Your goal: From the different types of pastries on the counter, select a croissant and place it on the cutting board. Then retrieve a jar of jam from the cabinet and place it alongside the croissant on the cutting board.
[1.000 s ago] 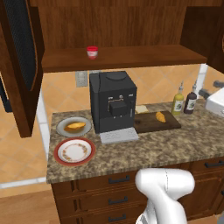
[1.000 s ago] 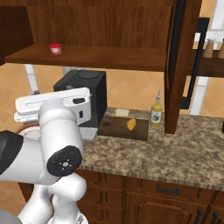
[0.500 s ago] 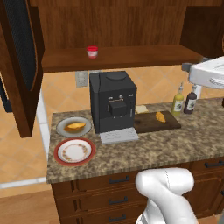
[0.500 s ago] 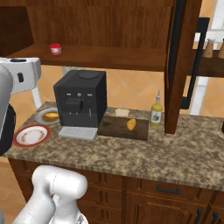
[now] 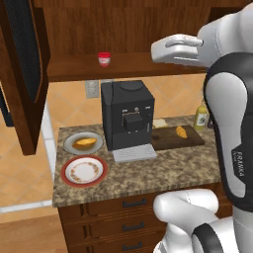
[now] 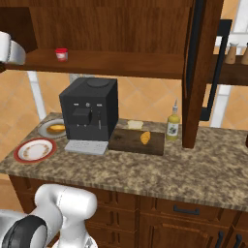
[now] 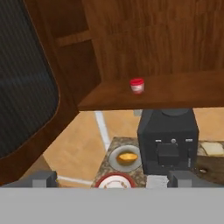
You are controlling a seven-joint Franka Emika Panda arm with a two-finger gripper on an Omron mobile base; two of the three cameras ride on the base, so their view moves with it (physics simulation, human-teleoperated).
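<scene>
Croissant (image 5: 181,132) lying on the cutting board (image 5: 173,138)

The gripper (image 7: 109,179) is facing the jar of jam (image 7: 137,85) on the cabinet shelf (image 7: 175,94), jaws spread wide, holding nothing.

- croissant (image 5: 182,132): small golden-brown crescent, lies flat on the cutting board (image 5: 170,138), toward its right end
- cutting board: dark brown rectangle, flat on counter (image 5: 143,173), just right of coffee machine (image 5: 127,115)
- jar of jam (image 5: 104,59): white body, red lid, upright on cabinet (image 5: 123,29) shelf, above the coffee machine
- other pastry (image 5: 85,143): yellow-orange oval on grey plate (image 5: 83,144), left of the coffee machine
</scene>
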